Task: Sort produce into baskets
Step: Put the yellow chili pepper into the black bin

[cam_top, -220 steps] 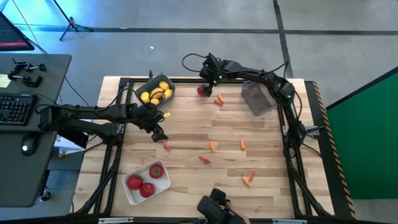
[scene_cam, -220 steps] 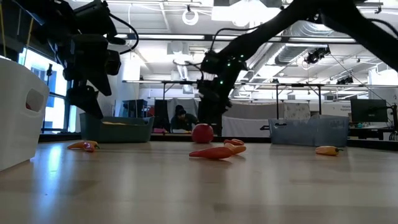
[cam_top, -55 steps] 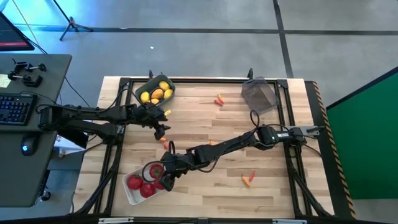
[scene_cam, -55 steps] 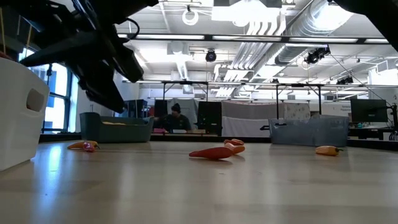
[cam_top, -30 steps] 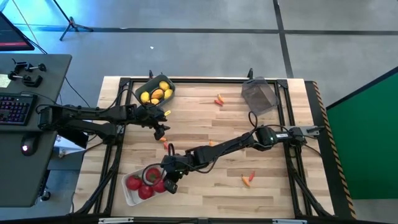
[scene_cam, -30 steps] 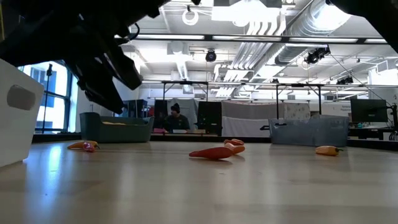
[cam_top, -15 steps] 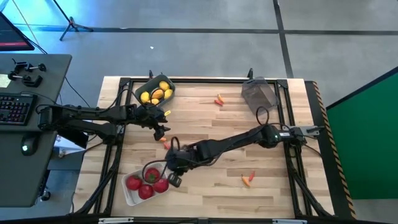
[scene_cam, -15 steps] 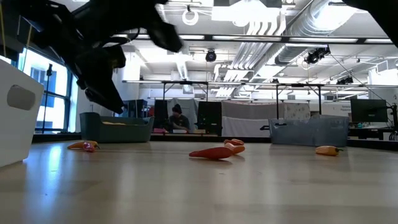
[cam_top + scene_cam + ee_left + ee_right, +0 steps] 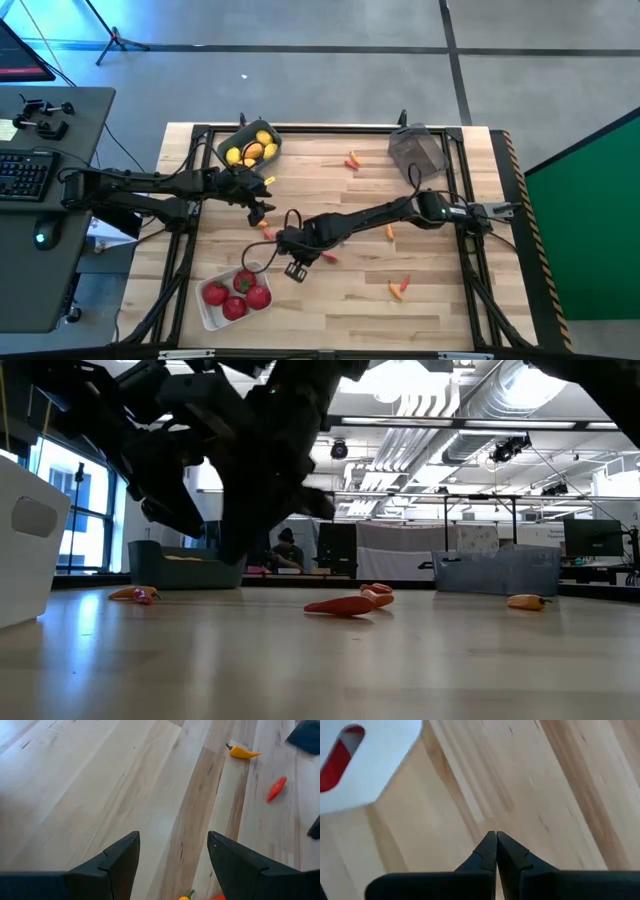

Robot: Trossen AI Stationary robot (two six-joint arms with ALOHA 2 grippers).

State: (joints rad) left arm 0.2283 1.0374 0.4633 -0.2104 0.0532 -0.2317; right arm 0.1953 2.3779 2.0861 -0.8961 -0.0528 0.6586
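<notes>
While the right gripper (image 9: 292,268) hangs just beyond the far-right corner of the white basket (image 9: 207,313), its fingers (image 9: 492,851) are pressed together with nothing between them. That basket, near the front left of the table (image 9: 440,310), holds four red fruits (image 9: 240,294) packed close together; from the right wrist only one pale corner of it shows, with a sliver of red through a slot in its wall.

Farther from the white basket, toward the back left, the left gripper (image 9: 259,211) hovers over bare wood with its fingers (image 9: 120,862) spread apart and empty. Two small pepper pieces peek in at the edge of its wrist view, mostly cut off, so I cannot say how they lie. An orange-red pepper (image 9: 266,229) sits just below that gripper, partly masked by the right arm.

Behind it the blue-grey basket (image 9: 232,139) holds yellow fruits (image 9: 251,151), and the dark translucent basket (image 9: 415,153) stands at the back right, its contents impossible to make out. Loose peppers (image 9: 399,288) lie scattered to the right of the white basket; another pair (image 9: 352,160) rests near the back edge.

At table height both arms merge into one dark mass, hiding much of the upper left.
</notes>
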